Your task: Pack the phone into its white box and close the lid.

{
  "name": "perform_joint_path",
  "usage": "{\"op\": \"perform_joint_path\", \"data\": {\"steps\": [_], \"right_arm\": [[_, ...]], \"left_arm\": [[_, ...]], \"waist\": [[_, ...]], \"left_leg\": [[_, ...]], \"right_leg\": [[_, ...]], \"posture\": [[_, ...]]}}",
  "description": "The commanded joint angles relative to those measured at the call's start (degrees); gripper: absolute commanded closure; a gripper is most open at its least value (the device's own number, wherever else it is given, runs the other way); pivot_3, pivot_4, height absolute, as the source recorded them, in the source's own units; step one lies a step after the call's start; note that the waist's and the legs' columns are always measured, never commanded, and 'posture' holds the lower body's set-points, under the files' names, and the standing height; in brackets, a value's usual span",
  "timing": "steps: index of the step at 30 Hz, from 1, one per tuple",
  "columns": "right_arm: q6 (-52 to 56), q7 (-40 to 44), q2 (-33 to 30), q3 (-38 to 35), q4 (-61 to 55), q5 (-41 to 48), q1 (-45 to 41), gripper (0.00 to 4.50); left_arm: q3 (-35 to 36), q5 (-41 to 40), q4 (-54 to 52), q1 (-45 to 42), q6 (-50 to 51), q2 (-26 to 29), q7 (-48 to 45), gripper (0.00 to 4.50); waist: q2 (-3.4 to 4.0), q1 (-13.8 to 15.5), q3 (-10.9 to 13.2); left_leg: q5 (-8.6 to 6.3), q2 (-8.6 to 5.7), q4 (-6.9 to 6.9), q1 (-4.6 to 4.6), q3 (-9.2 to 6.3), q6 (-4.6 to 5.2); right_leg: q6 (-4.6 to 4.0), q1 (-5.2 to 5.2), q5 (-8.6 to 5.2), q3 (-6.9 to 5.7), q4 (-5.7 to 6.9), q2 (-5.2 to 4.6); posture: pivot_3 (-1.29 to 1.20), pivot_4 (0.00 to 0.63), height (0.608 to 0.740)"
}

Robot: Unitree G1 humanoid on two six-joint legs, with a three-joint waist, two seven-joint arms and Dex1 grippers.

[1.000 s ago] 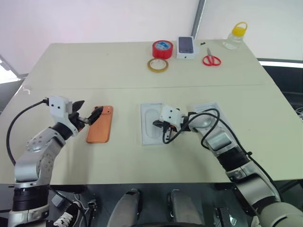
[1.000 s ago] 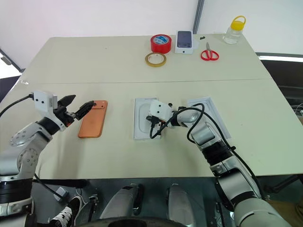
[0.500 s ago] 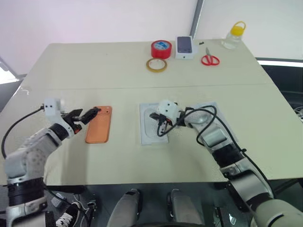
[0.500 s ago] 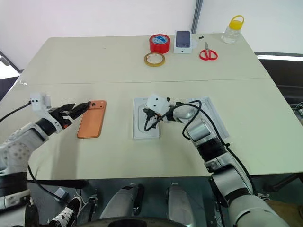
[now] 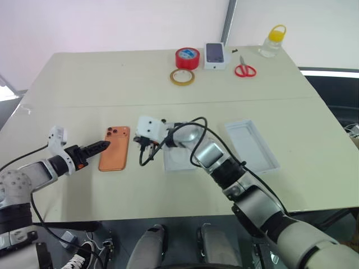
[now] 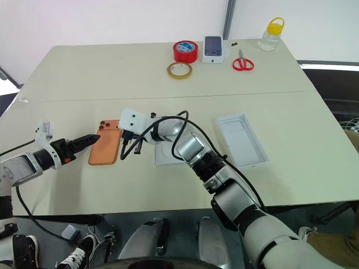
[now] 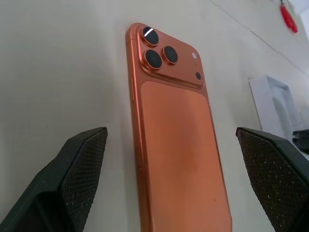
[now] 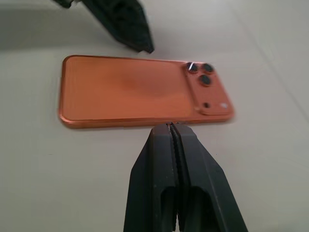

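The phone (image 5: 114, 156) lies camera-side up on the worktop, near its front-left corner. It looks stiff, thin and slippery; better to grip its long edges. Left gripper (image 7: 169, 159) jaws are wide open, right gripper (image 8: 173, 145) jaws closed, holding nothing.

- The table (image 5: 235, 112) is viewed from above by both head views.
- The phone (image 7: 178, 159) is seen close, low, from opposite sides by both wrist views.
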Motion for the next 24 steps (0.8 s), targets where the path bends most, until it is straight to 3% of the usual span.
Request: {"op": "perform_joint_path", "data": {"steps": [1,12,24], "right_arm": [[-0.7,-1.6,3.1,2.1,4.8,-2.5,-2.7,4.44],[-6.7,-8.8,8.4,1.0,20.6,-6.8,-7.7,4.44],[-8.1,-8.0,8.2,-0.1,21.2,-7.4,-7.2,4.44]], "left_arm": [[-1.8,0.7,-0.5,-0.6,1.9,-0.7,0.0,0.00],[-8.5,5.5,2.2,-3.8,1.7,-3.5,-2.3,0.00],[-8.6,5.5,3.7,-5.2,4.5,-9.8,-2.9,0.00]], "waist": [[0.00,0.0,0.0],[0.07,0.1,-0.1],[0.60,0.7,-0.6]], "left_leg": [[0.00,0.00,-0.03,0.01,0.00,0.00],[0.03,-0.04,-0.03,0.05,-0.03,-0.05],[-0.01,-0.12,-0.02,0.09,-0.04,0.02]], "right_leg": [[0.00,-0.01,0.00,0.00,0.02,0.00],[-0.01,0.04,0.00,-0.01,0.05,-0.02],[0.00,0.14,0.00,-0.02,-0.01,-0.07]], "posture": [[0.00,0.150,0.740],[0.00,0.150,0.740],[0.00,0.150,0.740]]}}
